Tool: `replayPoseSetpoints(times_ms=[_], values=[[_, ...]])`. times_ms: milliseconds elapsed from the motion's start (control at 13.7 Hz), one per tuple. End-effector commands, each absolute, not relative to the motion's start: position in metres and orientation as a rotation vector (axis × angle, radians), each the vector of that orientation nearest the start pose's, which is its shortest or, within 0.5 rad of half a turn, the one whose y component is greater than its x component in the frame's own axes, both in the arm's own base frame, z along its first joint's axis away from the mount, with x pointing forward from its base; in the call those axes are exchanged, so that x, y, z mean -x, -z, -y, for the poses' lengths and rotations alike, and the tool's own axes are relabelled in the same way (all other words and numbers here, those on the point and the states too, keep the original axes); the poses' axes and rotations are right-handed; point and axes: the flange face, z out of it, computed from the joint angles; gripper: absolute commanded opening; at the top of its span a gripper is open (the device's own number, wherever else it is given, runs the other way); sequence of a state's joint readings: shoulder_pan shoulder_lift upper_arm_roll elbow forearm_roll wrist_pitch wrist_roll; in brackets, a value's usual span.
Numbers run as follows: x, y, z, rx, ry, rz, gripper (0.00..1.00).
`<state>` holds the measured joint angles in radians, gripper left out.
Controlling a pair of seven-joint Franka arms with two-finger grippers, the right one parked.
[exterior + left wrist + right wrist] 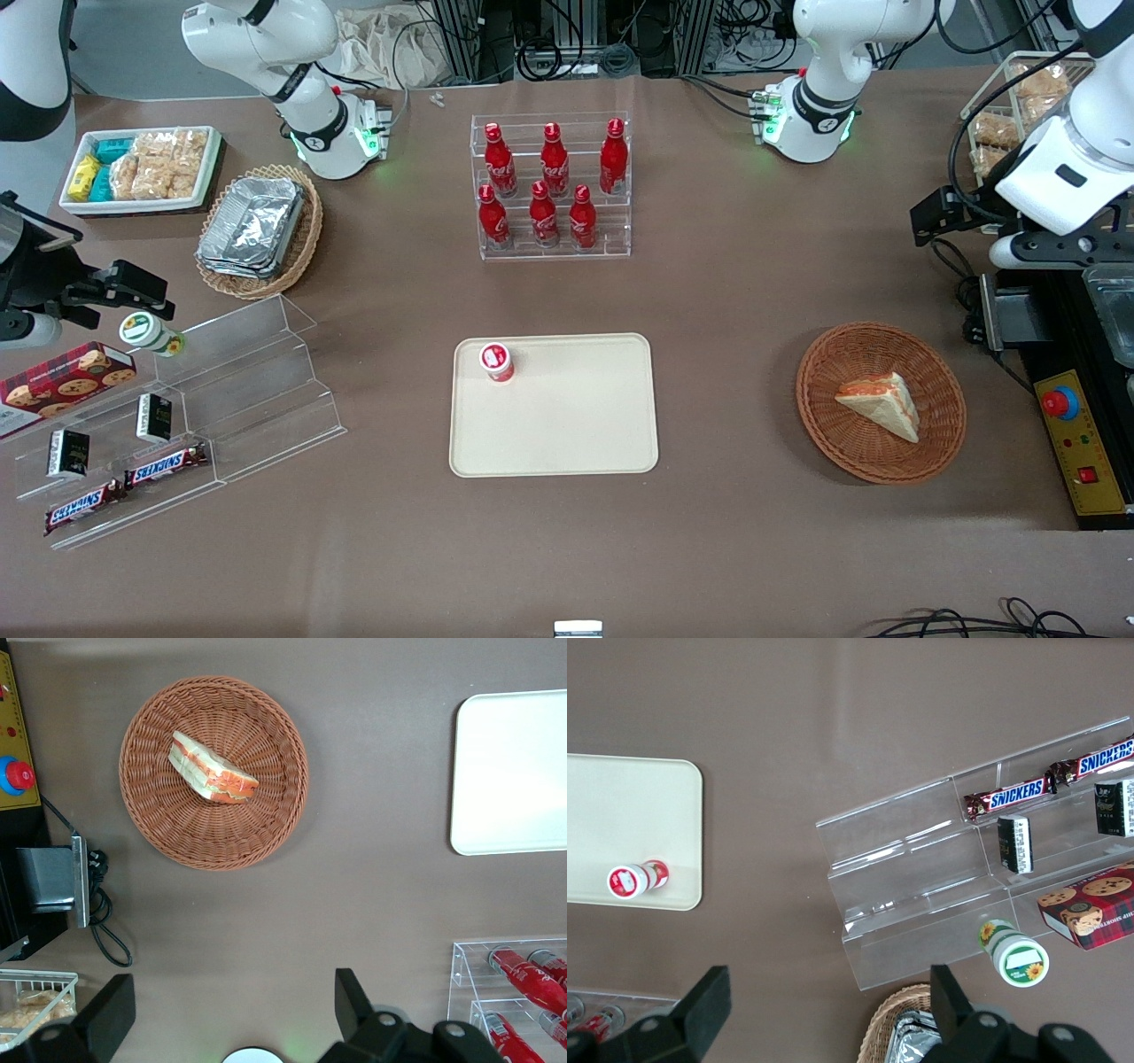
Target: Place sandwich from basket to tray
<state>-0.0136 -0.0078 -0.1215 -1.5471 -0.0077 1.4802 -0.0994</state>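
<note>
While triangular sandwich [213, 769] lies in woven basket [151, 815], fingers [111, 1014] gape above

My left arm [1067, 151] wore glossy white shells, broken by black bands at the joints. A black camera block and dark cables clung near the wrist. My base [811, 120] was a rounded white dome with a black ring and green lights glowing at its foot. My gripper [230, 1019] carried two matte black fingers, blunt and angular, set well apart.
</note>
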Motion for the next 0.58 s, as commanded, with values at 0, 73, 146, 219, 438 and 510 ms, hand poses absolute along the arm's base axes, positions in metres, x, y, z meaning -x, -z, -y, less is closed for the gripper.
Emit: replayPoseSetpoints(times_ms=[0,73,146,219,438,510], values=[[-0.537,-0.638,0.073,3.126,-0.072,-0.052,1.00],[-0.538,-0.639,0.074,3.129,-0.068,-0.052,1.00],[-0.538,-0.640,0.073,3.126,-0.053,-0.057,1.00],[-0.540,-0.637,0.071,3.123,-0.062,-0.049,1.00],[-0.541,-0.632,0.066,3.123,-0.079,-0.035,1.00],[-0.541,-0.630,0.065,3.124,-0.089,-0.023,1.00]])
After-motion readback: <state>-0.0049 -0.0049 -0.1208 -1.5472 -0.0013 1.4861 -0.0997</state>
